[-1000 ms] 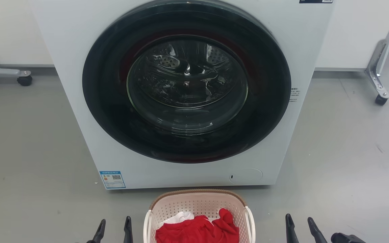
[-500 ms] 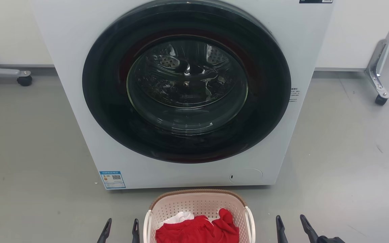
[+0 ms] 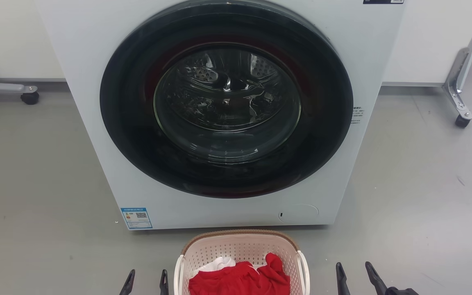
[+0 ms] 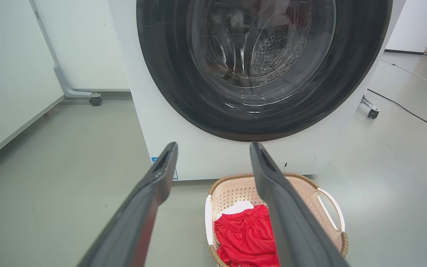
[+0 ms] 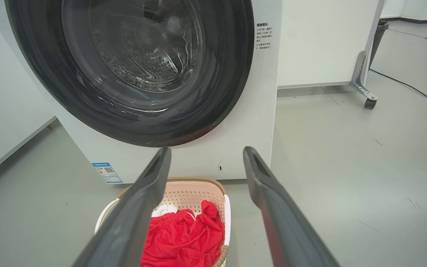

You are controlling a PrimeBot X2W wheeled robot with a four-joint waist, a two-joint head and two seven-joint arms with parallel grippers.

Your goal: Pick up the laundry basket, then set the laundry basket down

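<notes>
basket (image 3: 242,250) bottom centre, on floor | left gripper (image 3: 145,277) spread, lower left | right gripper (image 3: 355,273) spread, lower right

My left pincer (image 3: 147,274) sits low on my left side, its two long dark fingers (image 4: 154,193) parted and pointing forward, gripping nothing. My right pincer (image 3: 353,267) matches it on my right, spread about as wide and likewise empty.
</notes>
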